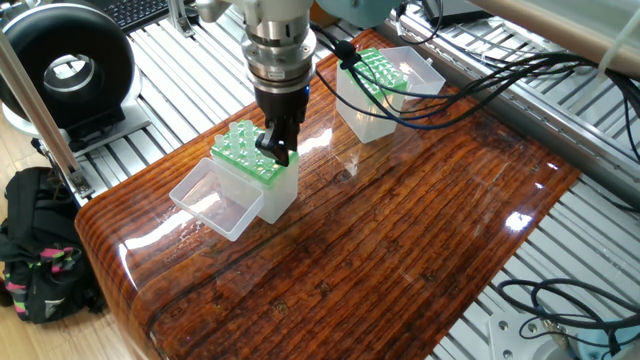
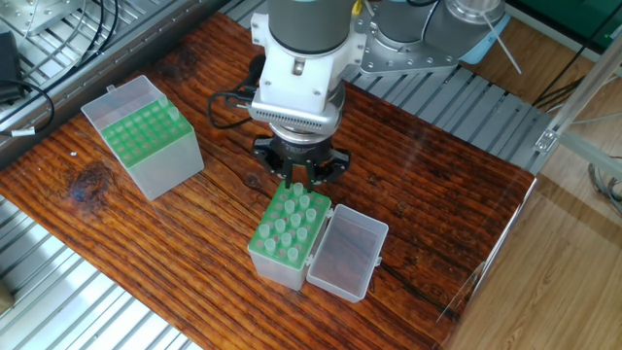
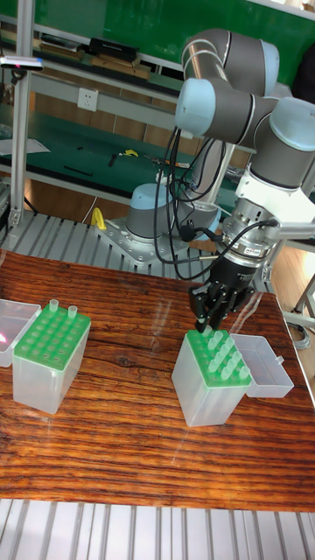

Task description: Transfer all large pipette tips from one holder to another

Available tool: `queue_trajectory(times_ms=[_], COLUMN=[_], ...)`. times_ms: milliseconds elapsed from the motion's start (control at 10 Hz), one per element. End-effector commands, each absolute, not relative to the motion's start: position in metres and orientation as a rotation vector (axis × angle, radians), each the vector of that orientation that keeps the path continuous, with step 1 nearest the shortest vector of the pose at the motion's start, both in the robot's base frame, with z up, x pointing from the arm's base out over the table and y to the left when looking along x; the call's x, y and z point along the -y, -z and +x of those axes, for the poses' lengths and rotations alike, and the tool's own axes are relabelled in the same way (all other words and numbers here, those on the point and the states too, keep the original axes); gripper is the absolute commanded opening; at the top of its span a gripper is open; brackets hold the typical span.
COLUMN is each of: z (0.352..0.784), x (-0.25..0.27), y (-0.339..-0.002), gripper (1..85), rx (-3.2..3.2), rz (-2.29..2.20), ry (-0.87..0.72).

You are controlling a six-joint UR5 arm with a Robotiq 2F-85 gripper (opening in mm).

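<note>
The gripper (image 3: 213,325) sits at the 12 o'clock edge of the full tip box (image 2: 282,238); its fingers are partly open.

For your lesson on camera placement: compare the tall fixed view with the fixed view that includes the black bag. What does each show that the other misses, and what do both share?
Only the tall view shows the arm's base, a green back wall and two tips standing in the far box.

Only the bag view shows the black bag and a black ring-shaped device.

Both show the gripper at the near tip box with its open lid, the far box and the wooden table.
</note>
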State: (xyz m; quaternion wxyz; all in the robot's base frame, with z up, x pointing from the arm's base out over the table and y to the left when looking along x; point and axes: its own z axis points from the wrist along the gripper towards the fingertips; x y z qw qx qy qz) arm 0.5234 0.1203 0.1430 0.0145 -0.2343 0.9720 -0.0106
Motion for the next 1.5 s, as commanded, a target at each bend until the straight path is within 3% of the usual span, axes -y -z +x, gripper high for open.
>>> queue_trajectory(times_ms=[0, 1400], z=[0.5283, 0.5280], x=[-0.1255, -0.1240], y=[-0.1413, -0.1427], gripper=[34.0, 22.7], rx=[-3.012, -3.013], rz=[-0.722, -0.708], ry=[0.002, 0.010])
